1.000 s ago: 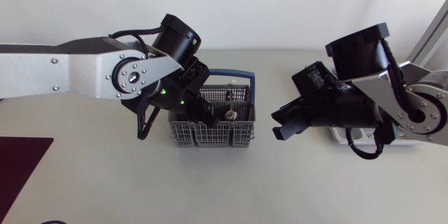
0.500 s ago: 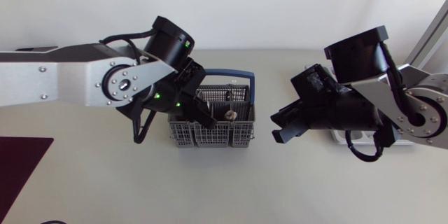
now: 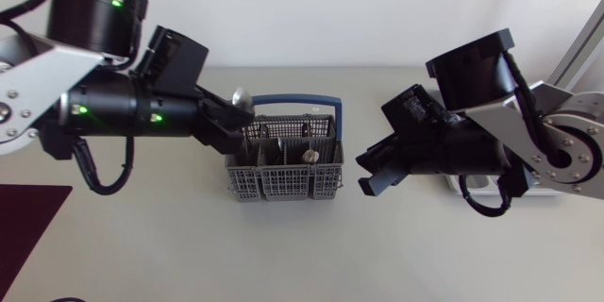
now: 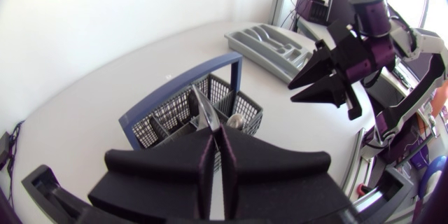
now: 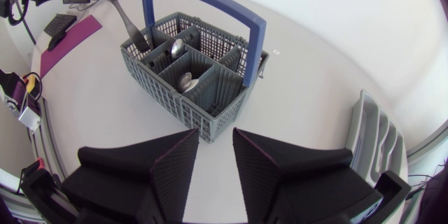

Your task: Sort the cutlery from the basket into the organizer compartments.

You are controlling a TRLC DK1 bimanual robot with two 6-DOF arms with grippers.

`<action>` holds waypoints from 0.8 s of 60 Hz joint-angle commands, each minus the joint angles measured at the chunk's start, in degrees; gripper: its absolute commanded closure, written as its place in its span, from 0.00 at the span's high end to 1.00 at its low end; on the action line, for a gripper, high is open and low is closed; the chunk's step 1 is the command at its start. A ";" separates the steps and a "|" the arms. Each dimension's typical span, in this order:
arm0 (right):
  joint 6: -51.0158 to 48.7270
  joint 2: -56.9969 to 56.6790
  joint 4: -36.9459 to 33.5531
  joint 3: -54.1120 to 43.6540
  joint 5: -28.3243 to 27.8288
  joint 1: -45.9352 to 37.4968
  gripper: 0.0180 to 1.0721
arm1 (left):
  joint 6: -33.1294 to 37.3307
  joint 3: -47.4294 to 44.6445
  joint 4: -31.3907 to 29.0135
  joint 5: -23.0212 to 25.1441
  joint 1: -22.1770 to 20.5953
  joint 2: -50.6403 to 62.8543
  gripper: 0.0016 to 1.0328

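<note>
Raised since a second ago, left gripper (image 4: 215, 143) clamps a silver metal spoon (image 3: 243, 98), its lower end at the grey plastic mesh basket (image 3: 283, 185). Right gripper (image 5: 213, 157) waits, fingers apart. Lift clear of the blue handle (image 3: 304, 102) before crossing to the grey moulded organizer (image 4: 269, 42).

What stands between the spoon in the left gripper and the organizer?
The right gripper, open, hangs beside the basket, on the straight line from the spoon to the organizer. The basket's blue handle also blocks that path.
</note>
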 commanded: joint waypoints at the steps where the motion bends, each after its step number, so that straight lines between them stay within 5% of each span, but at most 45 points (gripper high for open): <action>1: 1.31 0.68 -1.13 1.95 0.71 0.81 0.38 | -1.94 -0.84 0.91 3.02 1.97 -3.66 0.03; 14: -0.01 -1.96 -1.92 3.18 -0.16 1.51 0.38 | -2.46 -0.04 0.82 9.00 4.34 -10.34 0.03; 25: -1.77 -5.48 -2.63 3.71 -3.59 1.51 0.42 | -1.85 -0.13 1.26 18.67 5.31 -12.27 0.03; 39: -5.37 -8.38 -3.42 3.01 -9.57 0.20 0.45 | -1.32 1.80 2.93 31.76 9.17 -3.48 0.03; 48: -8.01 -9.17 -3.33 2.04 -13.17 -1.12 0.46 | -0.79 3.47 4.52 35.72 8.64 1.79 0.03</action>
